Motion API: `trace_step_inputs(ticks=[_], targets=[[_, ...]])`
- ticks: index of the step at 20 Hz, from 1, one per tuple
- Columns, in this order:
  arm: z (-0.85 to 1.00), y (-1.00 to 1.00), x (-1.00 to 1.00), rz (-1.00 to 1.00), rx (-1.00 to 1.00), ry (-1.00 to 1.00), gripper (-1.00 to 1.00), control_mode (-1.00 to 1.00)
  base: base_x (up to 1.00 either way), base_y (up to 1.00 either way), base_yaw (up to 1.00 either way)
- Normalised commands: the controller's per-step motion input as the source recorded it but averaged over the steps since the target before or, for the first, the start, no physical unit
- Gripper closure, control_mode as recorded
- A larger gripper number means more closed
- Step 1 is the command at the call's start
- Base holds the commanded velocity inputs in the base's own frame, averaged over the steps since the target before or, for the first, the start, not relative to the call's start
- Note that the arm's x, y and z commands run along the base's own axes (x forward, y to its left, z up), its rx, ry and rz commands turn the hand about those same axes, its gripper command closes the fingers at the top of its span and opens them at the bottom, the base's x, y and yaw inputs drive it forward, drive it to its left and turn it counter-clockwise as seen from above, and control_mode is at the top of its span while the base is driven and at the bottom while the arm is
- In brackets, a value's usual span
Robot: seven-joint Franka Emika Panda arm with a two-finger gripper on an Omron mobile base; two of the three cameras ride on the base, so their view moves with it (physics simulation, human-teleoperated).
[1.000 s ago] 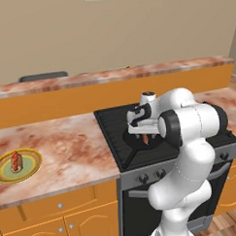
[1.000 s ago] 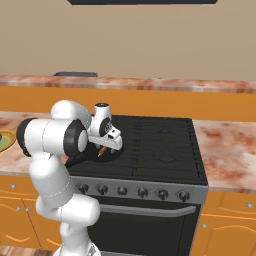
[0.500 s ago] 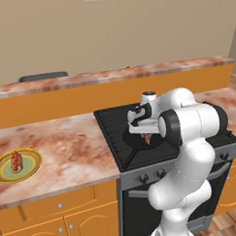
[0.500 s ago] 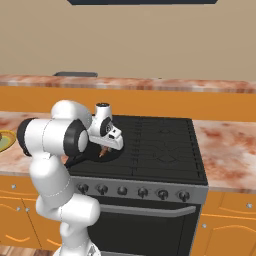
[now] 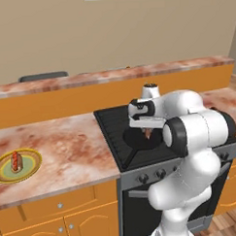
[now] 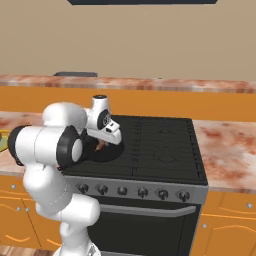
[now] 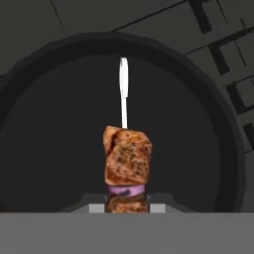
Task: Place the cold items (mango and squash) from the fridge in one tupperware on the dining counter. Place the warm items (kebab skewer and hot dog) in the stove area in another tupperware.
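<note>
Kebab [image 7: 127, 163] hangs just above the dark round pan [image 7: 44, 124] on the stove [image 6: 160, 145], its browned chunk and purple slice nearest the tool [image 7: 128, 207], the white stick pointing away across the pan. Tool jaws are drawn narrow, clamped on the kebab's near end. Hot dog [image 5: 15, 161] lies on a yellow-green plate [image 5: 32, 165] on the table [image 5: 68, 151] left of the stove, well apart.

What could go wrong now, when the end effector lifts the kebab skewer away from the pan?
1. The end effector is shut on one end of the kebab skewer, so the long free end may swing or slip.
2. The raised rim of the dark pan is just below the skewer; a sideways pull could catch its white tip.
</note>
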Motion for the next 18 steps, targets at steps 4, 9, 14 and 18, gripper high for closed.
trace_step_inputs(ticks=[4,9,14,18], targets=[[1.0,0.0,-0.94,-0.15,0.0,0.0,1.0,-1.0,0.0,0.0,0.0],[0.91,0.0,-1.0,-0.12,0.0,0.0,1.0,-1.0,0.0,0.0,0.0],[0.86,0.0,-1.0,-0.07,0.0,0.0,1.0,-1.0,0.0,0.0,0.0],[0.86,-0.01,-1.0,-0.05,0.0,0.0,1.0,-1.0,0.0,0.0,0.0]])
